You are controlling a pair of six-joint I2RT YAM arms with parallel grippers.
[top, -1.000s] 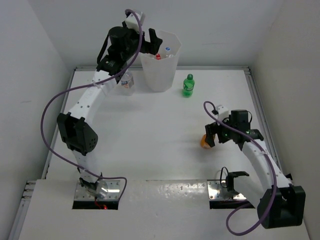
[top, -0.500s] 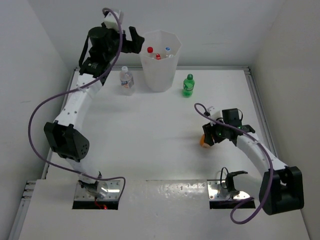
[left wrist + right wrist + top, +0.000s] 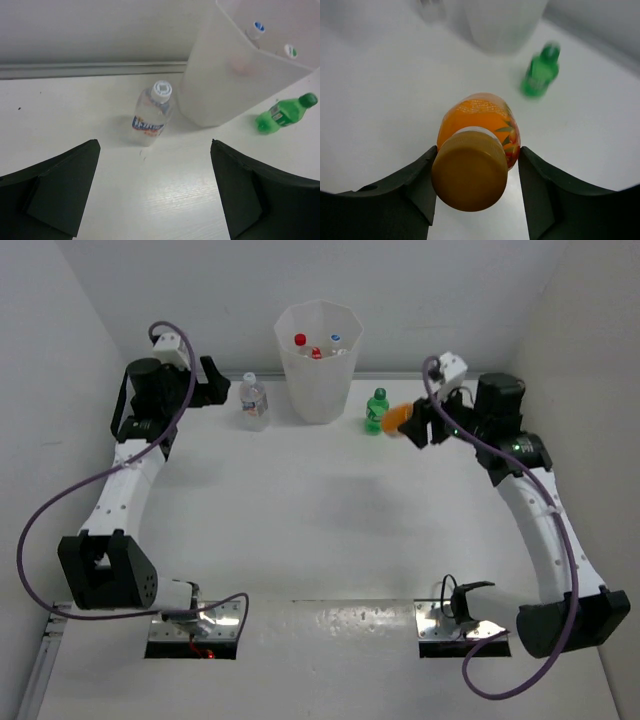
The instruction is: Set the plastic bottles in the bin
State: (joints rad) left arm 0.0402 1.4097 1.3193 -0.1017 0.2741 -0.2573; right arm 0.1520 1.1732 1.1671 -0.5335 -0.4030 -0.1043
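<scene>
Three bottles are staying outside the bin, listed from the lower part of the top view upward.

- One orange bottle is hanging off the table at right of centre. The right gripper is clamping it between both fingers, cap pointing toward the wrist camera.
- One green bottle is standing just left of it, near the bin's right side.
- One clear bottle, white-capped, is standing just left of the bin.
- One left gripper, at upper left, is hovering with fingers spread wide and empty.
- One bin is standing at upper centre, showing three caps inside from above: two red, one blue.
</scene>
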